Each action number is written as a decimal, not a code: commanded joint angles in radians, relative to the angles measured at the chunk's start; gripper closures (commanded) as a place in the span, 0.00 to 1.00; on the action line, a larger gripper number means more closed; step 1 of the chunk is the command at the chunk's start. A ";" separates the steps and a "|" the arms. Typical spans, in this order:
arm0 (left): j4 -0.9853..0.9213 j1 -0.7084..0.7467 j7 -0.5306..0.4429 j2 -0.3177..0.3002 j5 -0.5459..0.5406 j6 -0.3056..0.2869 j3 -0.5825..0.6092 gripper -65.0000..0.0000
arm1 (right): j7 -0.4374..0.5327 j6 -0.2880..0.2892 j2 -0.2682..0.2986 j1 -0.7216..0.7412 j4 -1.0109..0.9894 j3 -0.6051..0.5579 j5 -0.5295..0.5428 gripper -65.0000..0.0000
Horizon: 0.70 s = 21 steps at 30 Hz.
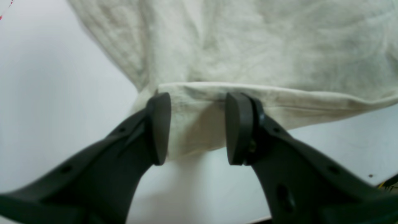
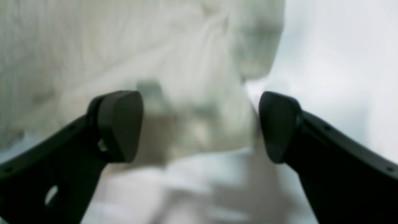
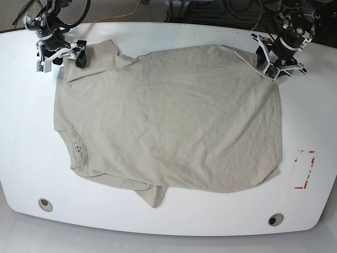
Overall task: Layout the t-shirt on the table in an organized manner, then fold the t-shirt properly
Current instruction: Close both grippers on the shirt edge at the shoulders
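At the far left corner of the base view, the right gripper (image 3: pixel 59 52) sits over the sleeve end of the t-shirt (image 3: pixel 168 121). Its wrist camera shows the two dark pads spread wide, with blurred beige cloth lying between them and neither pad pressing on it, so this gripper (image 2: pixel 200 126) is released and holds nothing.

The t-shirt lies spread across the middle of the table (image 3: pixel 174 216), collar toward the left with a small printed label inside it, hem toward the right. The body is mostly flat but wrinkled, and one sleeve is tucked under along the near edge (only its tip pokes out). Two round grommet holes (image 3: pixel 45 204) sit near the front edge of the table.

At the far right corner, the left gripper (image 3: pixel 277 62) sits at the hem corner of the shirt. Its wrist view shows the pads parted, straddling a folded hem edge of cloth (image 1: pixel 248 46); a gap shows on both sides, so this gripper (image 1: pixel 197 129) is not clenched on the fabric. A red tape rectangle (image 3: pixel 304 168) marks the table further right.
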 commanded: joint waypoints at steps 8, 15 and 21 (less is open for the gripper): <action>0.020 0.001 -0.022 -0.011 -0.010 0.007 -0.006 0.59 | -0.012 -0.002 -0.010 -0.035 0.112 0.003 -0.009 0.13; 0.020 0.001 -0.024 -0.011 -0.010 0.007 -0.006 0.59 | -0.012 -0.001 -0.013 -0.038 0.107 0.003 -0.009 0.13; 0.020 0.001 -0.024 -0.011 -0.010 0.007 -0.006 0.59 | -0.012 0.003 -0.014 -0.036 0.052 0.003 -0.009 0.13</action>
